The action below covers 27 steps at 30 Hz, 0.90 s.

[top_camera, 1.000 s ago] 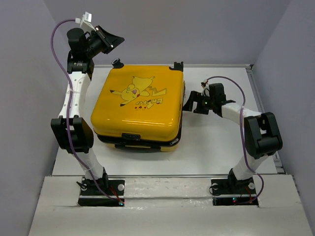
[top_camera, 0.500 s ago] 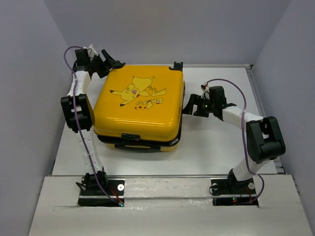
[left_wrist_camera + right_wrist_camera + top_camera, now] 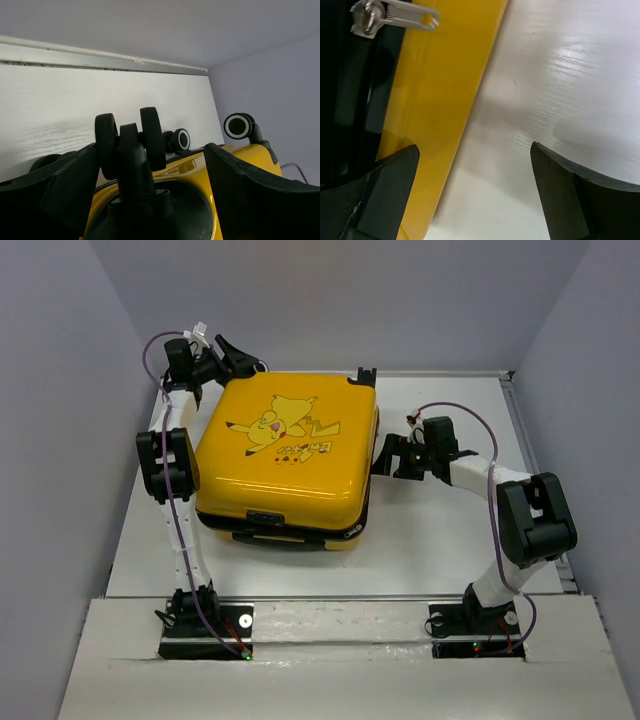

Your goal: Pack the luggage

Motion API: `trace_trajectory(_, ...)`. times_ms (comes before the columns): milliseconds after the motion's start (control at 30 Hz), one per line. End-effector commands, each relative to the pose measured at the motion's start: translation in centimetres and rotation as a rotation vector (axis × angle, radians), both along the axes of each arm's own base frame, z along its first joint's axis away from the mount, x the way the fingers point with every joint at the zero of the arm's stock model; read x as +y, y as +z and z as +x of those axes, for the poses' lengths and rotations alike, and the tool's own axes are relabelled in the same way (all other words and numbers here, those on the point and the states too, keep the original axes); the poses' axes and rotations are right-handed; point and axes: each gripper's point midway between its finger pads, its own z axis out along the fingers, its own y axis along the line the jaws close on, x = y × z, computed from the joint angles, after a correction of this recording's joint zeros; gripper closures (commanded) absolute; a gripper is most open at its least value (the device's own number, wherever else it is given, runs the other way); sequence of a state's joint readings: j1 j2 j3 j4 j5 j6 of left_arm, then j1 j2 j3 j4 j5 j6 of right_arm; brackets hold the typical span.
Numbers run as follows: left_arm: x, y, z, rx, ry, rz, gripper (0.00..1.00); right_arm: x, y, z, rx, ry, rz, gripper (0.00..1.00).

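White table [image 3: 440, 530], pale grey walls on three sides, both arm bases bolted at the near edge.

Luggage [image 3: 290, 455] – yellow hard shell, lying flat on the table left of centre, cartoon face up, lid down on the base. A dark seam runs between the two halves along the near and right sides; cannot tell whether the zip is fully run. Black wheels stick out along the far edge, black trim at the near edge.

Left gripper [image 3: 238, 358] – reached out to the far left corner of the case, pointing across its far edge. Jaws spread wide. In the left wrist view a black twin wheel [image 3: 131, 142] on its bracket stands in the gap between the two fingers, right up against the left one, apart from the right. Beyond it are a smaller wheel [image 3: 179, 140] and, at the far right corner of the shell, one more wheel with a white ring [image 3: 239, 126].

Right gripper [image 3: 385, 455] – at the right side of the case, level with the seam, pointing at it. Jaws spread wide, holding nothing. The right wrist view shows one finger [image 3: 385, 190] over the yellow shell edge and the other over bare table. A metal zipper pull [image 3: 395, 17] lies across the dark zip band onto the yellow, well ahead of the fingertips. Contact with the shell – cannot tell.
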<state>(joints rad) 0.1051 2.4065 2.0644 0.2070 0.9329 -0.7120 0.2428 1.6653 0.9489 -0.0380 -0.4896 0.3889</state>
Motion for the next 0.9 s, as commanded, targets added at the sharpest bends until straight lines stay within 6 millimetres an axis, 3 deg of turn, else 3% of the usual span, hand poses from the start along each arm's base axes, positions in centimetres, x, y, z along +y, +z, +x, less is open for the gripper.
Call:
trace_trajectory(0, -4.8, -0.4, -2.3, 0.001, -0.176, -0.102, 0.15, 2.6, 1.2, 0.4, -0.04, 0.071, 0.072, 0.0)
trace_trajectory(33, -4.9, -0.5, -2.3, 0.006, -0.177, -0.105, 0.18, 3.0, 1.2, 0.3, -0.037, 0.08, 0.076, 0.0)
trace_trajectory(133, -5.1, -0.1, -2.7, -0.007, -0.179, -0.117, 0.44, 3.2, 1.4, 0.4, -0.037, 0.083, 0.09, 0.0)
trace_trajectory(167, -5.1, 0.2, -2.8, -0.011, -0.181, -0.124, 0.6, 3.7, 1.6, 0.2, -0.041, 0.1, 0.1, 0.0)
trace_trajectory(233, -5.2, 1.3, -3.2, -0.028, -0.188, -0.142, 0.8, 3.8, 1.7, 0.3, -0.041, 0.103, 0.106, 0.0)
trace_trajectory(333, -5.4, 3.6, -4.0, -0.057, -0.201, -0.167, 0.94, 4.3, 2.2, 0.3, -0.049, 0.112, 0.113, 0.0)
trace_trajectory(367, -5.4, 4.5, -4.2, -0.07, -0.202, -0.174, 0.94, 4.4, 2.4, 0.4, -0.051, 0.116, 0.117, 0.0)
trace_trajectory(500, -5.3, 10.7, -5.6, -0.164, -0.212, -0.19, 0.94, 4.7, 2.9, 0.8, -0.061, 0.129, 0.129, 0.0)
trace_trajectory(600, -5.3, 17.9, -7.9, -0.271, -0.212, -0.197, 0.94, 4.9, 3.1, 1.4, -0.063, 0.132, 0.131, 0.0)
trace_trajectory(700, -5.4, 23.4, -10.2, -0.343, -0.207, -0.214, 0.94, 5.1, 3.5, 2.0, -0.072, 0.135, 0.13, 0.0)
trace_trajectory(867, -5.7, 29.0, -13.1, -0.391, -0.175, -0.242, 0.94, 5.7, 4.6, 4.0, -0.09, 0.134, 0.129, 0.0)
